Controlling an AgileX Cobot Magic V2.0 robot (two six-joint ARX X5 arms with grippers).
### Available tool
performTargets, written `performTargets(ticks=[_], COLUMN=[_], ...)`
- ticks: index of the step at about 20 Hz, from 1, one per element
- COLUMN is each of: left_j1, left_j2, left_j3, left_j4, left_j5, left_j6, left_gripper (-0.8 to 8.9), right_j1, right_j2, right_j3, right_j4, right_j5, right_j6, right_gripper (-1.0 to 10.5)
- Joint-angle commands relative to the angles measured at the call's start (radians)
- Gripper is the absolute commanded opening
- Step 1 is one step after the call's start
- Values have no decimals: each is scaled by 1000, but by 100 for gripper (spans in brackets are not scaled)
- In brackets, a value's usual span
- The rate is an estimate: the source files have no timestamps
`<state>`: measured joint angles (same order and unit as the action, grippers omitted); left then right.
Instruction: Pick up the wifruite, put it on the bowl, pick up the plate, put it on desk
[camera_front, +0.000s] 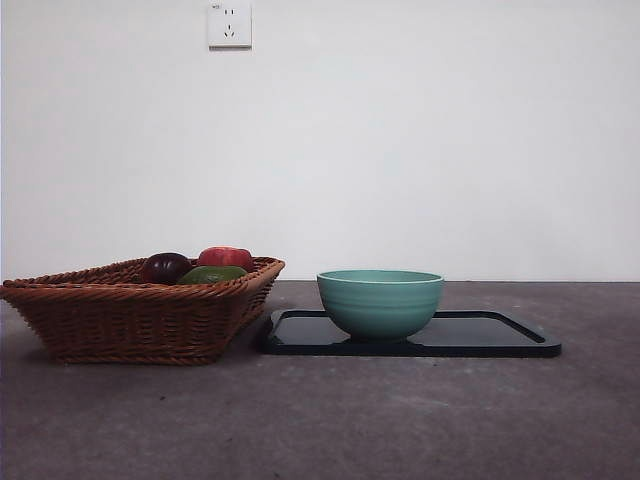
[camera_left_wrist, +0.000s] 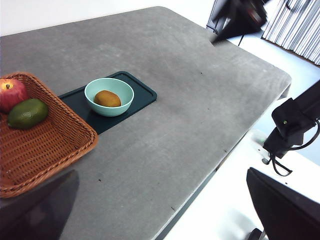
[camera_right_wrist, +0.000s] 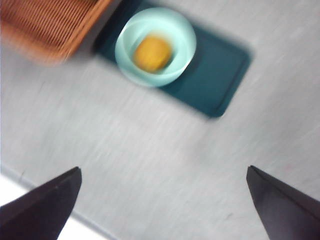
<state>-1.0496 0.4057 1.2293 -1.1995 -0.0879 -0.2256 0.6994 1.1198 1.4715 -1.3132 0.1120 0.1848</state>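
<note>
Inside the bowl (camera_left_wrist: 109, 96) rests an orange-brown wifruite (camera_left_wrist: 107, 99).

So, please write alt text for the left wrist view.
An orange-brown fruit lies inside a mint-green bowl on a dark tray on a grey table. Beside it, a wicker basket holds a red fruit and a green fruit.
</note>
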Motion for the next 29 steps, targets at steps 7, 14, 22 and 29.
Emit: performTargets(ticks=[7,14,22,29], left_j1=[-10,-10,-9,86], left_j2=[5,80,439,839], left_j3=[11,11,20,163], left_j4=[64,72,290,330], left_j5=[-2,-34,-36,10], left_j6=[-59,-157,-259,-262], left_gripper=[625,624,624,624], right_j1=[182,182,182,182], right_j2=[-533,-739,-744,-744], right_j3=[-421,-470,-470,-470], right_j4=[128,126,127,128], right_j5=[80,76,84,99], right_j6=[250,246,245,245], right_gripper=[591,591,591,591])
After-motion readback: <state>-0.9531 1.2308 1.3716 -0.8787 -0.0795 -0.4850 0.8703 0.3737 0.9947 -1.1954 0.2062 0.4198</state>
